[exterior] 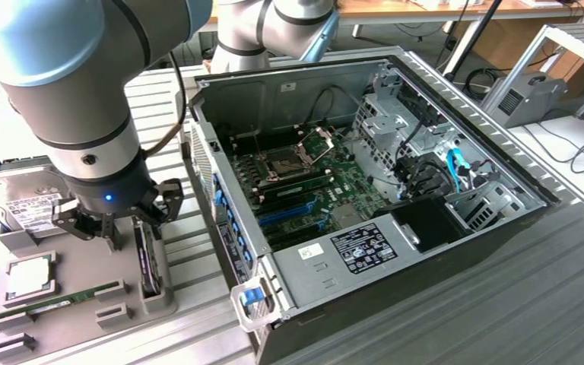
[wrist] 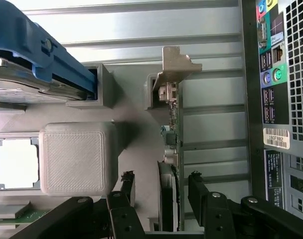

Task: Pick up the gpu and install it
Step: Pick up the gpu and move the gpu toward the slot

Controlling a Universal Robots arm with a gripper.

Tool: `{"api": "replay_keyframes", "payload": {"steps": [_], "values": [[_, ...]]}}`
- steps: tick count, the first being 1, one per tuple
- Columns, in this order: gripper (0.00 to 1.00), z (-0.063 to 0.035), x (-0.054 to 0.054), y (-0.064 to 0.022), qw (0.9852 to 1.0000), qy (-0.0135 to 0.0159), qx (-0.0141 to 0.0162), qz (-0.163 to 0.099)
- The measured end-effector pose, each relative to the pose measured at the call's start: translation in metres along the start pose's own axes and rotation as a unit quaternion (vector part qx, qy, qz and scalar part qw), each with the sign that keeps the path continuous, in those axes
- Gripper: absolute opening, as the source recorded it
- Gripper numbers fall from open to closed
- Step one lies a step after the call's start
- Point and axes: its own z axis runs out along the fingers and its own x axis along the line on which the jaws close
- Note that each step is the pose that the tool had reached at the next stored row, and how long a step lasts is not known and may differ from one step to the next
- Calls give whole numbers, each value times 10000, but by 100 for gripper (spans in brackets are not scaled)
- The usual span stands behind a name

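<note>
We find the gripper [wrist: 160,180] with jaws spread either side of the edge-standing gpu [wrist: 172,124], its long axis square to their closing line.

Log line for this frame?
phase: pre-grasp | gripper: open, straddling gpu | gpu: on edge in gray tray, not lifted | pc case: side open
</note>
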Motion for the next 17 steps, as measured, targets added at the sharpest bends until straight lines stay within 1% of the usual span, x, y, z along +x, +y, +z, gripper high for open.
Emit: {"api": "replay_keyframes", "payload": {"steps": [1, 3, 7, 9, 13, 17], "values": [[56, 3, -19, 21, 10000, 0, 0, -5], [56, 4, -20, 36, 10000, 0, -2, -6], [56, 4, -18, 52, 10000, 0, -2, -5], [54, 4, -18, 59, 10000, 0, -2, -6], [29, 5, -17, 74, 10000, 1, -1, -5], [29, 7, -16, 90, 10000, 0, -2, -5]]}}
